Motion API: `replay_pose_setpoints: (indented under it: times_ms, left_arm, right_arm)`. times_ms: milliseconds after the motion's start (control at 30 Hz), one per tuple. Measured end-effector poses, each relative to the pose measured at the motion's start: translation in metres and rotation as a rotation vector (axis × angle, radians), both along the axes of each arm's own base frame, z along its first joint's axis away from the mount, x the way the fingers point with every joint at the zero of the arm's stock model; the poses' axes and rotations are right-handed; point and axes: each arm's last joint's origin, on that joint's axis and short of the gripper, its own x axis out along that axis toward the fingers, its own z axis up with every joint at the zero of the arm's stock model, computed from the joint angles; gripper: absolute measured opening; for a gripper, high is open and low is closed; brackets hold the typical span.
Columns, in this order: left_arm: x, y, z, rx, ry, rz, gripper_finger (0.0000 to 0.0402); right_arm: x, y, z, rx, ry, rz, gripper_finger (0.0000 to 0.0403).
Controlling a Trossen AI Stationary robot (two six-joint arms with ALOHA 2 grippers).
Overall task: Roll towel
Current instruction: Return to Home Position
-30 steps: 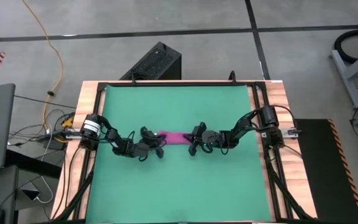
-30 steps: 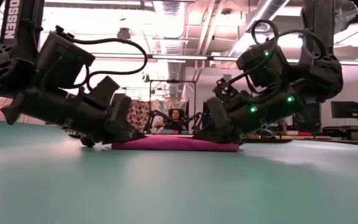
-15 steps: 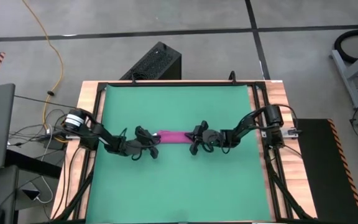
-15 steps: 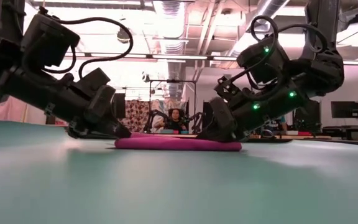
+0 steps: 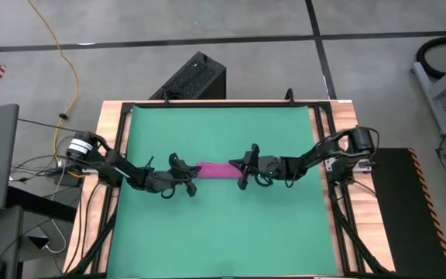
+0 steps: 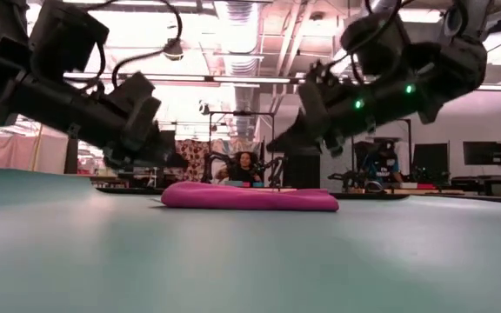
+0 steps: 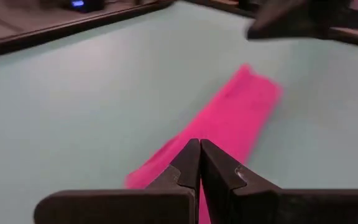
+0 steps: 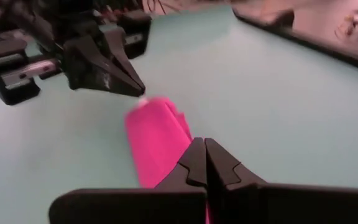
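Both tools are closed on nothing: the left gripper [image 7: 199,146] and the right gripper [image 8: 204,144] have risen off the ends they pressed half a second ago. The small magenta-purple soft cloth towel [image 5: 215,169] lies rolled between them, mid-table on the green mat [image 5: 223,232]. It holds its shape untouched, so the rolling looks finished.

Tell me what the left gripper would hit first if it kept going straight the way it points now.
Most likely the towel. The left gripper, shut and hanging above the cloth, tilts down toward its near end. Depth is unclear, so it might skim just over it.
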Motion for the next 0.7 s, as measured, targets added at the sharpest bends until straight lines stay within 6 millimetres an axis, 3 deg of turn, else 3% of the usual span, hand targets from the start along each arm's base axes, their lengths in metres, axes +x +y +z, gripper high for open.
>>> replay_pose_setpoints:
  times_ms: [167,267,467,700]
  left_arm:
    - [-0.002,0.0,0.031,0.033,-0.038,-0.241,0.0]
    - [-0.011,0.014,0.051,0.002,-0.037,-0.343,0.0]
    - [-0.045,0.047,0.08,0.025,0.024,-0.32,0.0]
    - [-0.083,0.062,0.11,0.091,-0.074,-0.366,0.0]
  right_arm:
    - [-0.007,0.01,0.032,-0.083,-0.063,0.064,0.0007]
    - [-0.017,0.016,0.056,-0.126,-0.103,0.112,0.0007]
    - [-0.047,0.026,0.098,-0.221,-0.129,0.192,0.0007]
    - [-0.102,0.031,0.128,-0.286,-0.184,0.214,0.0007]
